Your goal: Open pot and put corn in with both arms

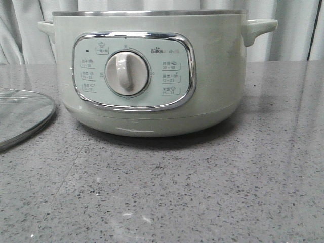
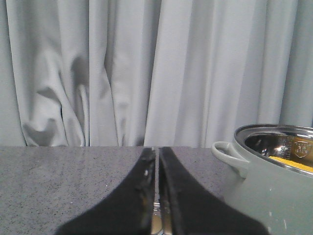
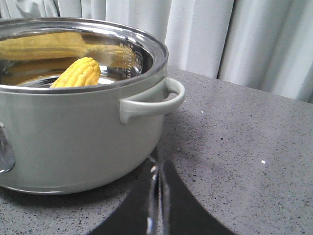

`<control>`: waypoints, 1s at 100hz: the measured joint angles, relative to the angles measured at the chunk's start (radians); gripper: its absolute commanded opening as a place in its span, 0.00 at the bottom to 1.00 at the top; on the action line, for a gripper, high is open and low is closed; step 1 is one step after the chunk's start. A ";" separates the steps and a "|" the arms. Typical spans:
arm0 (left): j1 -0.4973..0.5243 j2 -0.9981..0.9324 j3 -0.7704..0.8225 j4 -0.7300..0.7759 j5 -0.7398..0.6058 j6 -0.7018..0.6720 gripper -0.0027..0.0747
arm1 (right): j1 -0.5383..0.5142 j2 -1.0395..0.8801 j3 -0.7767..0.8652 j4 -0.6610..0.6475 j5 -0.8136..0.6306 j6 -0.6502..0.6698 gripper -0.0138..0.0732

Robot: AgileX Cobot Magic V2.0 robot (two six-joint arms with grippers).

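Pot (image 1: 152, 71) uncovered at the middle of the grey table (image 1: 202, 192), bare counter before it and to its right; corn (image 3: 78, 73) inside, leaning on the steel wall; glass lid (image 1: 23, 116) flat to its left, apart; left gripper (image 2: 157, 196) clenched, empty, beside a pot handle; right gripper (image 3: 157, 200) likewise clenched, near the other handle; curtain (image 2: 122, 68) behind.

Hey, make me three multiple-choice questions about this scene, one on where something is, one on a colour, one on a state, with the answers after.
1. Where is the corn?
A. inside the pot
B. on the table
C. in a gripper

2. What colour is the pot?
A. red
B. pale green
C. black

3. How are the right gripper and left gripper?
A. both shut
B. both wide open
C. one holding the lid

Answers:
1 A, the right wrist view shows the cob lying below the steel rim.
2 B, its body is pale green in every view.
3 A, each pair of fingers meets with nothing between; the lid lies on the table.
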 measured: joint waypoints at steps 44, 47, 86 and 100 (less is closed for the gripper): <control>0.007 0.000 0.063 -0.002 -0.014 0.000 0.01 | 0.000 0.000 0.000 0.000 0.000 0.000 0.09; 0.016 0.000 0.079 -0.013 -0.017 0.000 0.01 | 0.000 0.000 0.000 0.000 0.000 0.000 0.09; 0.207 -0.066 0.264 -0.107 -0.001 0.000 0.01 | 0.000 0.000 0.000 0.000 -0.001 0.000 0.09; 0.211 -0.066 0.264 -0.060 0.114 0.000 0.01 | 0.000 0.000 0.000 0.000 -0.002 0.002 0.09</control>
